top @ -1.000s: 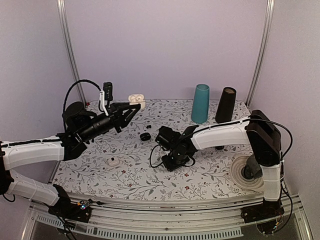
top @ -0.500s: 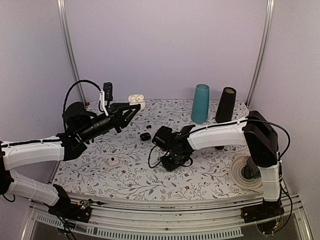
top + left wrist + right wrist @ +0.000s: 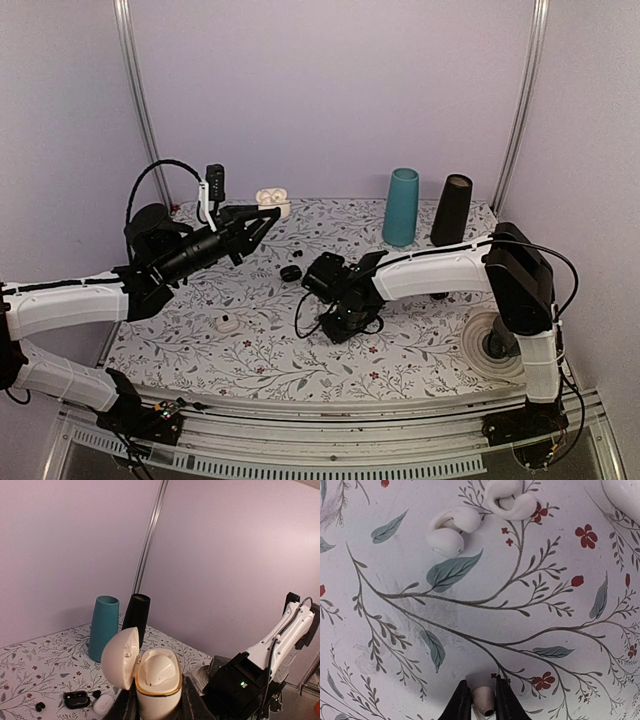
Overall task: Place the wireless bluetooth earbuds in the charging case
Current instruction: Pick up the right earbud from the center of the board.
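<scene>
Left gripper [image 3: 268,216] clamps the charging case [image 3: 158,680] aloft, lid open to receive. Right gripper [image 3: 483,706] pinches a small pale piece [image 3: 484,698], possibly an eartip. The 2 earbuds [image 3: 451,532] lie nearby.

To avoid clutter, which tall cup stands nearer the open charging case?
The teal cup; the black cup stands beyond it, farther from the charging case.

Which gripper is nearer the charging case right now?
Left. The left gripper holds the charging case, lid open, above the far left of the table; the right gripper is down mid-table, well apart, pinching a small pale piece.
</scene>
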